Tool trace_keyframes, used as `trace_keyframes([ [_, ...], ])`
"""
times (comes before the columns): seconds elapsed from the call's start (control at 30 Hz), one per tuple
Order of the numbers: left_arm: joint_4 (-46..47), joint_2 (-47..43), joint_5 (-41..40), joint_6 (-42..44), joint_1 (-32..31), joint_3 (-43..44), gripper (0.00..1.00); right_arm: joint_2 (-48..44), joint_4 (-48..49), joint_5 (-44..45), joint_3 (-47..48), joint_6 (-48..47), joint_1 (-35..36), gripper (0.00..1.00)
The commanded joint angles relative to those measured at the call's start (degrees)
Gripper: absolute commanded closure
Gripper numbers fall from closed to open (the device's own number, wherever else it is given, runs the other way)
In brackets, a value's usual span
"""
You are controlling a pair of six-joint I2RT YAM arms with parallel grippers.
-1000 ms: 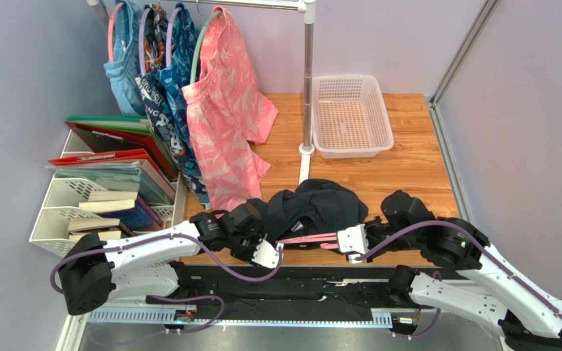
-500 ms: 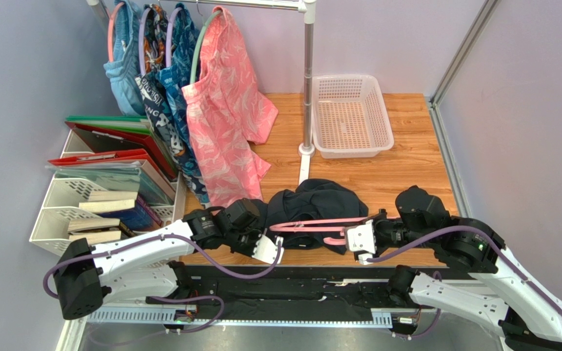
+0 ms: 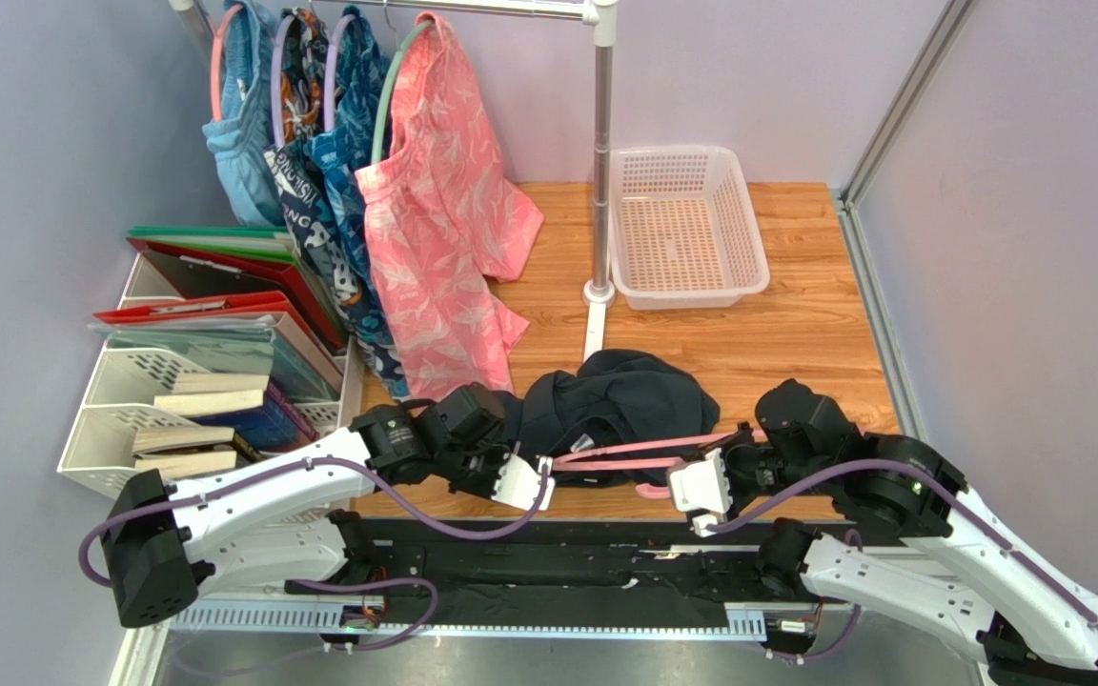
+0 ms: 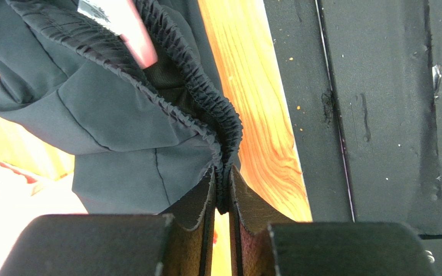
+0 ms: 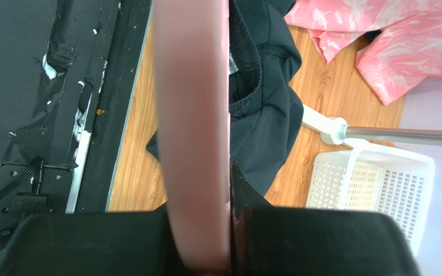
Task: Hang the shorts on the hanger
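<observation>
Jaws of the left gripper [image 4: 222, 192] clamped the shorts [image 4: 119, 132] at the waistband; right gripper [image 3: 698, 480] jaws clamped the hanger [image 3: 624, 455], touching the shorts.

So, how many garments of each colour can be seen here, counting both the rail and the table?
Blue garments: 3
Pink garment: 1
Black shorts: 1
Total: 5

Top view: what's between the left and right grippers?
The pink hanger spans that gap in the top view: the right gripper holds one end, the other reaches the waistband of the black shorts, pinched by the left gripper.
</observation>
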Motion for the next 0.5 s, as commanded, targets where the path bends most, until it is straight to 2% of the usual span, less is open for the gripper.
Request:
trace_keyframes([
  [0.0, -1.20, -0.53, 2.83, -1.57, -0.32, 4.00, 0.85, 2.06, 4.95, 2.19, -1.64, -0.60, 0.08, 1.00],
  [0.17, -7.16, 1.40, 3.10, -3.58, -0.32, 11.20, 0.90, 4.43, 10.66, 2.81, -1.83, 3.60, 0.08, 1.00],
  [0.33, -9.73, 4.47, 4.94, -7.98, -0.32, 20.76, 1.00, 5.76, 15.41, -0.70, -0.59, 7.57, 0.08, 1.00],
  [0.47, -12.89, 9.30, 4.77, -10.35, -0.32, 27.72, 1.00, 5.06, 22.61, -2.73, -2.61, 11.00, 0.08, 1.00],
])
